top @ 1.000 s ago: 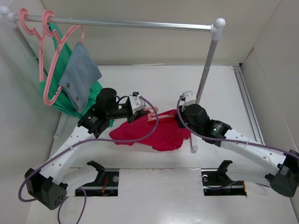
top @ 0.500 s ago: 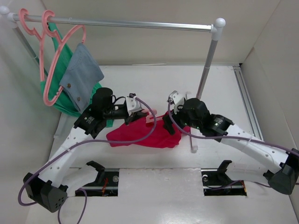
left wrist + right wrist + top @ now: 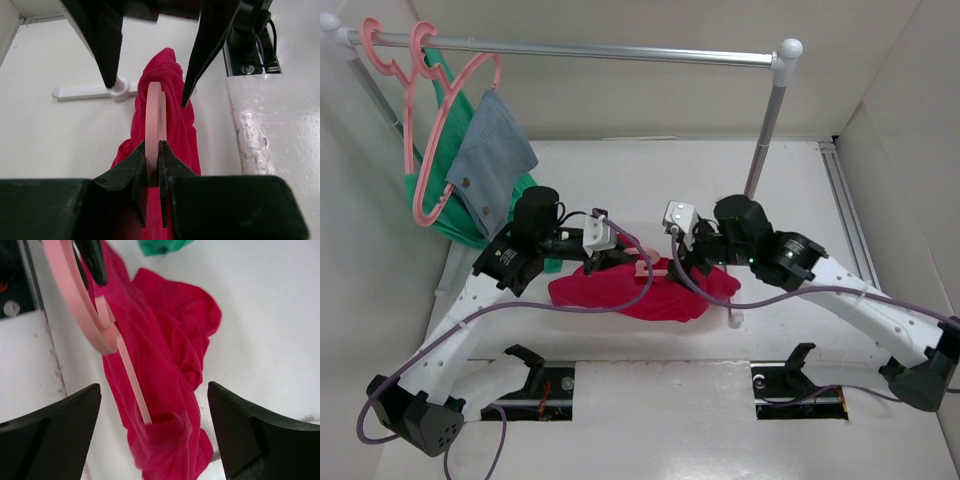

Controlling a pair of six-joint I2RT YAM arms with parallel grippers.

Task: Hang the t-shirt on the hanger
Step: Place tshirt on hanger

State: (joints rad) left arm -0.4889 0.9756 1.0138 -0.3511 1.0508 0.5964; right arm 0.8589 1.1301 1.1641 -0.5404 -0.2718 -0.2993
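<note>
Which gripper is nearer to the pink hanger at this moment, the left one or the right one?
Left. The left gripper is shut on the hanger at its hook. The right gripper is open, close to the hook but not touching it.

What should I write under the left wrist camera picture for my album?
Left gripper pinching the pink hanger, red t-shirt bunched behind it.

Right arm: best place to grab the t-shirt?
Likely the raised fold of the t-shirt beside where the hanger arm enters the fabric, from above. It bunches into a ridge, and the open right gripper hovers over it, jaws either side.
</note>
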